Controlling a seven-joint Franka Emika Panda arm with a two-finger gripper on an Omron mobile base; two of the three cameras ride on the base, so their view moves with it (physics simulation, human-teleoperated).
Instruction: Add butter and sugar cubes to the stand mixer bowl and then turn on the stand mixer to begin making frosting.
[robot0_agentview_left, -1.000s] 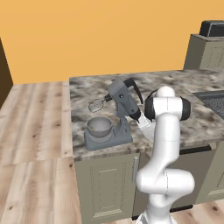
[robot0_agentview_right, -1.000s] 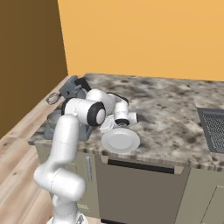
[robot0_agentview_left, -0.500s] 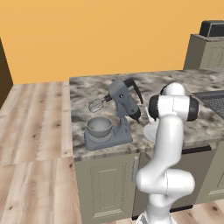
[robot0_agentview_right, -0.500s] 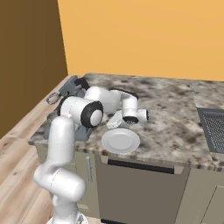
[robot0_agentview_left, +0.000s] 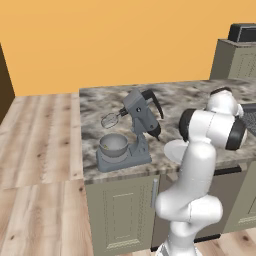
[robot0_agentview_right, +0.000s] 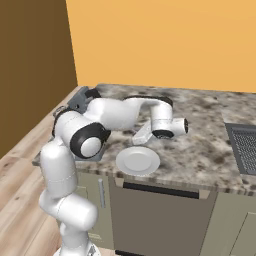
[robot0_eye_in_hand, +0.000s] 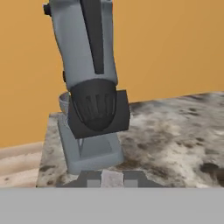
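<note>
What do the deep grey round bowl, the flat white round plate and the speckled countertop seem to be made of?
The deep grey round bowl looks like brushed metal, with a dull sheen. The flat white round plate looks like glazed ceramic, smooth and uniformly white, though possibly plastic. The speckled countertop looks like polished granite, mottled grey-brown.

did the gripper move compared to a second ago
Yes. In the right base view the gripper has swung right, away from the stand mixer, and sits above the white plate.

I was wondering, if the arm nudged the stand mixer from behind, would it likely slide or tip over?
The stand mixer would probably slide rather than tip, since its flat rectangular base sits wide on the counter. It looks heavy for its size. With its head tilted up and back, a high push seems riskier than a low one.
</note>
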